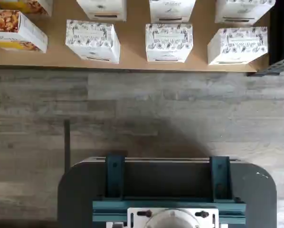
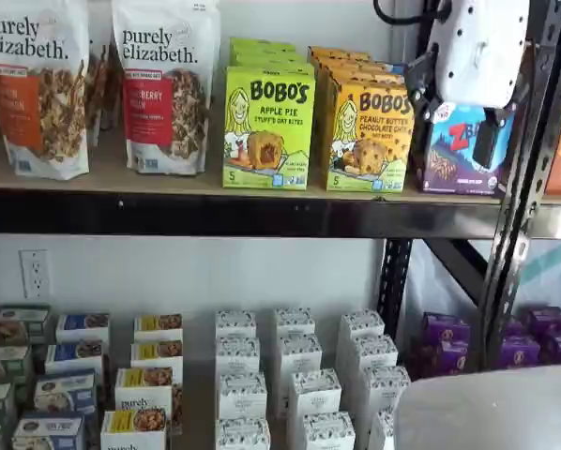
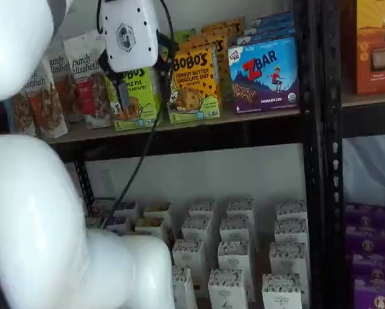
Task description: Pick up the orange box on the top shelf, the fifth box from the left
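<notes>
The orange box (image 2: 370, 131) reads "BOBO'S Peanut Butter Chocolate Chip" and stands upright on the top shelf (image 2: 215, 214), between a lime-green box and a purple-blue box, with more orange boxes behind it. It also shows in the other shelf view (image 3: 194, 80). My gripper (image 2: 487, 145) hangs in front of the shelf with its white body at box height. In one shelf view it overlaps the purple-blue box, in the other the green box (image 3: 125, 96). Only one black finger shows clearly, but the gripper is open. It holds nothing. The wrist view shows neither the orange box nor fingers.
A lime-green Bobo's Apple Pie box (image 2: 266, 131), a ZBar box (image 3: 264, 74) and granola bags (image 2: 41, 89) share the top shelf. A dark steel upright (image 2: 524, 187) stands at the right. White patterned boxes (image 1: 168, 42) fill the lower shelf. The dark mount (image 1: 165, 190) shows over the floor.
</notes>
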Tool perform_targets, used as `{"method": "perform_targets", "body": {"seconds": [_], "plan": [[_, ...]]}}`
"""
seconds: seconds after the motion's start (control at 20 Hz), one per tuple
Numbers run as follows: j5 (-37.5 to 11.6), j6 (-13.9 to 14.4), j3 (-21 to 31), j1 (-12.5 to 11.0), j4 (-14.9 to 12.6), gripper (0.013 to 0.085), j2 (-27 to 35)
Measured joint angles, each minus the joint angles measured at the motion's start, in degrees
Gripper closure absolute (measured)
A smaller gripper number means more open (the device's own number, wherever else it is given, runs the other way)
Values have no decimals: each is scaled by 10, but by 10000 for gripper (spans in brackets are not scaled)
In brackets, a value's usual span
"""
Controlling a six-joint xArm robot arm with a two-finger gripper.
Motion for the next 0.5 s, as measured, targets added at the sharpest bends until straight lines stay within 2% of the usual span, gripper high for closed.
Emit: {"method": "perform_targets", "body": {"seconds": [0.15,0.4,0.5], "plan": [[-31,-12,17,-19,21,130,-19],[-31,-11,17,-18,19,130,-17],[-34,-8,18,-10,9,130,-16]]}}
